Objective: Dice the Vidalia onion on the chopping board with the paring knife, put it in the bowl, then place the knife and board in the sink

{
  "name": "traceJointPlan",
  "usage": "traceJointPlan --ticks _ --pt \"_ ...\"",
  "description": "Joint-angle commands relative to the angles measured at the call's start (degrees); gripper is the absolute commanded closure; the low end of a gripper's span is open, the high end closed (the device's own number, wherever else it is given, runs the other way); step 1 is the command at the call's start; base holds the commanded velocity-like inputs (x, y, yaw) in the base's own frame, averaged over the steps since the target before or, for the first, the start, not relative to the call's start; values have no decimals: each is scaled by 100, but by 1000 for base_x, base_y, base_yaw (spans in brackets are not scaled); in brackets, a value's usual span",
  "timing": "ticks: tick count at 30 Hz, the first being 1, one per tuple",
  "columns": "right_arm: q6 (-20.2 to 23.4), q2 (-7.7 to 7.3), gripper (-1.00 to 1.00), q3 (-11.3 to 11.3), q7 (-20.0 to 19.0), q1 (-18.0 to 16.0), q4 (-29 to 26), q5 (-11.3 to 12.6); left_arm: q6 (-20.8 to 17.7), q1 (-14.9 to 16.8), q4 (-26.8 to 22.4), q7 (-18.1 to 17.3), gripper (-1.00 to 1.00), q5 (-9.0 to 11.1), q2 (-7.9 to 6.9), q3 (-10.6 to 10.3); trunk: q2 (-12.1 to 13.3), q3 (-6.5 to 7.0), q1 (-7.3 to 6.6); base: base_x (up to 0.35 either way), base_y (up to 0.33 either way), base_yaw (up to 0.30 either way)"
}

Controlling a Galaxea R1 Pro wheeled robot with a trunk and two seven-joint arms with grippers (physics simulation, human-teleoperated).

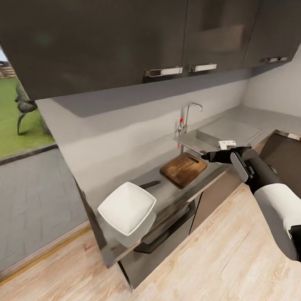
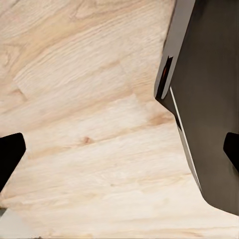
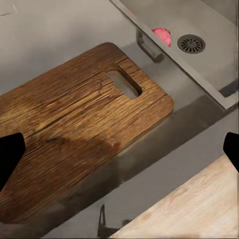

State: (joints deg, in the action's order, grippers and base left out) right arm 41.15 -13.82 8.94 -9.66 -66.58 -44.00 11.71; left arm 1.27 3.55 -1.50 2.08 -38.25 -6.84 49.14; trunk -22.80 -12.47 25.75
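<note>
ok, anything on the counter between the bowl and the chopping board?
Yes, in the head view: the paring knife lies on the countertop between the bowl and the chopping board.

Brown wood-grained chopping board [image 3: 74, 129], white bowl [image 1: 126, 207]

Even, soft daylight; upper cabinets [image 1: 120, 38] cast a broad shadow on the wall. Dull sheen on the counter [image 1: 169, 193]. Renders slightly soft, wide-angle stretch at head-view edges.

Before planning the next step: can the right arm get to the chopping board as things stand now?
Probably yes. The right gripper hangs open just past the handle end of the chopping board, and nothing lies on the board or between them. The board's slot faces the sink.
</note>
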Motion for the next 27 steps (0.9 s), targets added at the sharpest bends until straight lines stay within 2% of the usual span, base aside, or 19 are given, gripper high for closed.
traceJointPlan --ticks 1,21,27 --pt "24 -6 -100 20 8 -6 -4 25 14 7 10 20 -100 -60 -2 43 -12 -11 3 0 318 -299" --pt "29 -4 -100 20 16 -4 1 24 10 6 12 20 -100 -60 -2 43 -12 -11 3 0 319 -270" --pt "30 -3 -100 20 28 -4 21 25 9 5 11 20 -100 -60 0 43 -12 -11 3 0 321 -159"
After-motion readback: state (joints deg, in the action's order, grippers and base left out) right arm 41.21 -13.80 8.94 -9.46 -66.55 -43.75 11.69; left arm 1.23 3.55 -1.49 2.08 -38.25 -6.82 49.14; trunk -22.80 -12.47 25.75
